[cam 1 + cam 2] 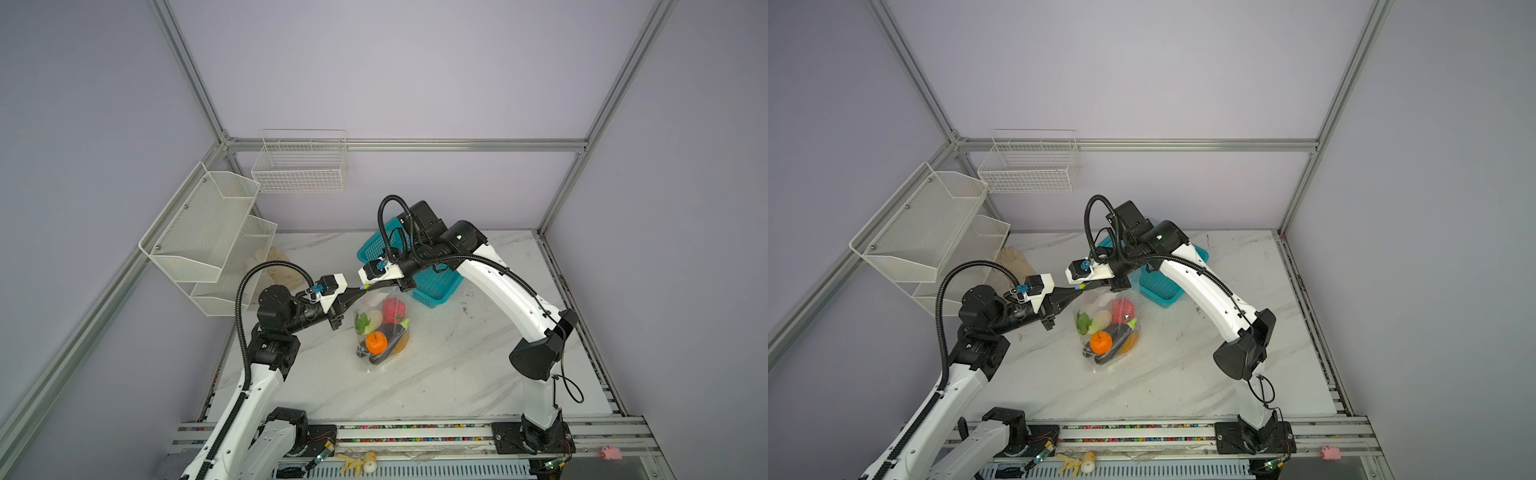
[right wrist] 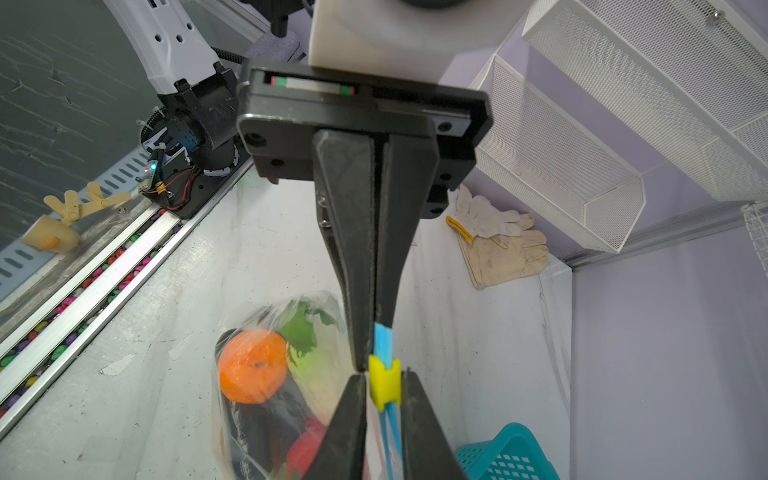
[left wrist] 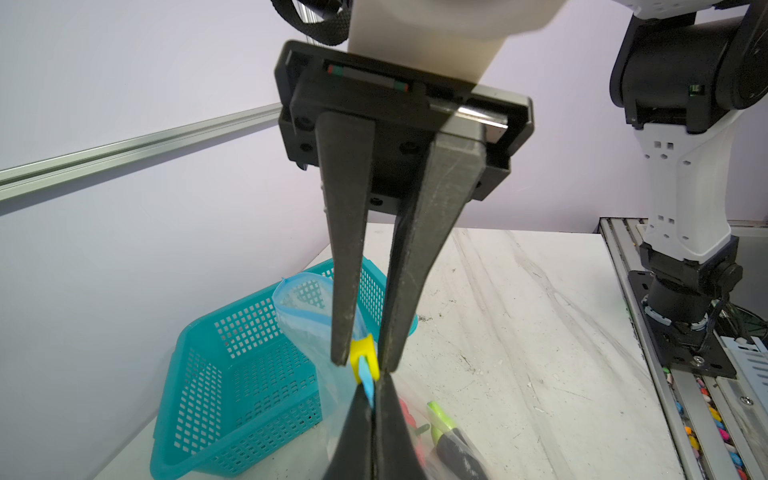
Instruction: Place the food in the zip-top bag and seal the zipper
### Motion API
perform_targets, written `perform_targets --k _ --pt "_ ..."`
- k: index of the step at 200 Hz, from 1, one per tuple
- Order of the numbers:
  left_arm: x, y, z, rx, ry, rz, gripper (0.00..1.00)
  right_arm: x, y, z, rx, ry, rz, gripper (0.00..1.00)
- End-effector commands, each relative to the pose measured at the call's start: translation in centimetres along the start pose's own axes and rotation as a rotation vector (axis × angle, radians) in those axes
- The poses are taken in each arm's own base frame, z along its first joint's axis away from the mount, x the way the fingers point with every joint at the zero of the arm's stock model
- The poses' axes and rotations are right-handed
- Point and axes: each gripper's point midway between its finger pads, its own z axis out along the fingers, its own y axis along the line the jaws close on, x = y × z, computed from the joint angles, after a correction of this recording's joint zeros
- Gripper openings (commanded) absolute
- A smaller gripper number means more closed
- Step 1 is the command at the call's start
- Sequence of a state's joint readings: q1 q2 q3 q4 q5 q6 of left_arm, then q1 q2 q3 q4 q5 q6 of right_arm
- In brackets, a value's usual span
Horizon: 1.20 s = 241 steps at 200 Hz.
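Presently catalogued, largest first.

Desk (image 1: 436,374): marble-patterned top that carries everything below.

Teal basket (image 1: 434,289): on the far side, just behind the bag. The part of its inside that shows holds no food, so loading looks finished.

Zip-top bag (image 1: 376,301): clear, near the desk's middle. Its base is on the desk and its mouth is lifted between the two end effectors, presumably so the closure lies straight for sealing.

Food (image 1: 376,341): all inside the bag and heaped at the bottom: orange, red, a pale leafy piece and a dark aubergine. Its weight likely keeps the base down.

Zipper (image 2: 384,343): light-blue strip. The left end effector (image 3: 371,395) is clamped tight on its end, just beside the slider, seemingly as an anchor against the coming pull.

Slider (image 3: 365,353): yellow, at the anchored end. The mouth beyond it loops open, so sealing is not yet done. The right end effector (image 2: 384,374) brackets it, one finger at each side, narrowed to about its width. Whether the fingers already press on it is not plain in either wrist view.

Pose: the left arm (image 1: 266,386) reaches in low from the near left, its forearm roughly level. The right arm (image 1: 490,282) arches high from the near right and passes over the basket, with its wrist turned so its fingers meet the left's tip to tip.
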<state>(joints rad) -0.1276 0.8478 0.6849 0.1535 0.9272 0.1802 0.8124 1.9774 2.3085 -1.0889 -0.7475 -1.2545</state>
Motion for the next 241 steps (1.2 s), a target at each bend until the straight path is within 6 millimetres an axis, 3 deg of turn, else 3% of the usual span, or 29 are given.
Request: perform_targets --k 1,112,192,241 --pt "-2.5 0.3 -0.3 -0.027 -0.044 0.091 0.00 -0.5 0.6 0.2 -0.027 -0.014 -0.004 0.16" --pt "-2.9 0.4 -1.2 -0.093 -0.039 0.095 0.00 1.8 -1.3 1.1 0.033 0.090 0.047 0.08" --pt "-2.8 1.5 -2.1 -0.205 -0.037 0.089 0.00 2.9 -2.2 0.7 0.070 0.136 0.063 0.07" --pt "-1.6 0.7 -1.7 -0.151 0.003 0.071 0.00 2.7 -2.4 0.4 0.078 0.138 0.052 0.07"
